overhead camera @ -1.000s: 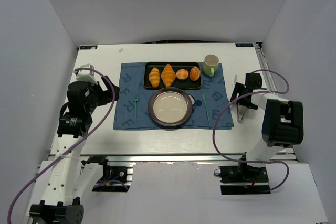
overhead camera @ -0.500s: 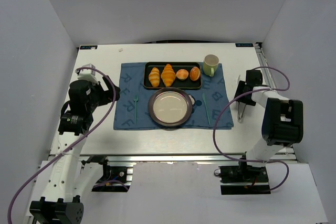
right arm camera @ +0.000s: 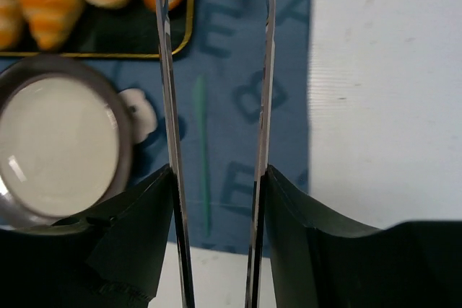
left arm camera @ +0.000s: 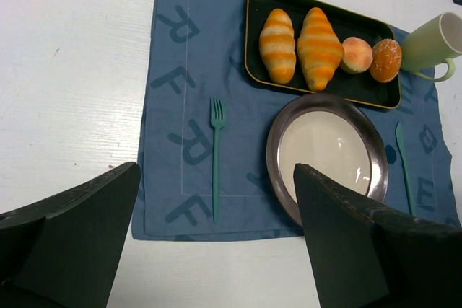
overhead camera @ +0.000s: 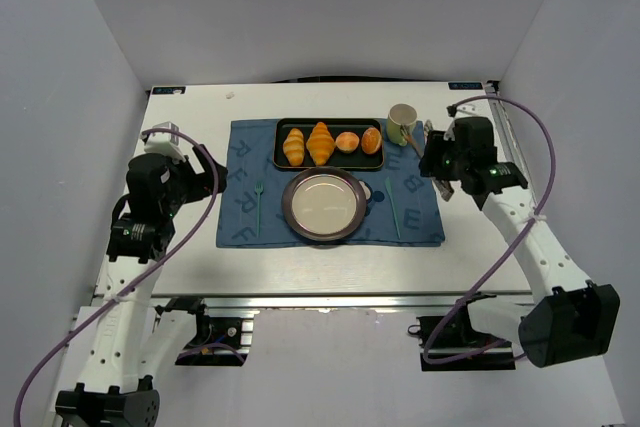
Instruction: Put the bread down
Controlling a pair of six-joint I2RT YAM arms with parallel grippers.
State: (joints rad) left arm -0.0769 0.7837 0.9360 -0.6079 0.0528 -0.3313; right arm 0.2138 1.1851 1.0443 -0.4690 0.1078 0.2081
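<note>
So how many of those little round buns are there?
2, side by side at the right end of the black tray: one bun beside the croissants, the other bun nearest the green mug. None looks hidden.

Bright even light, soft shadows, right-wrist view blurred

glossy orange-brown buns (left arm camera: 372, 57) on black tray (left arm camera: 325, 88), blue lettered mat (left arm camera: 188, 106).

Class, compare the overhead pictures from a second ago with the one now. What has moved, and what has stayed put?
The right pincer swung up and inward from the table's right side towards the mug, carrying tongs. The left pincer, buns, croissants and plate stayed put.
</note>
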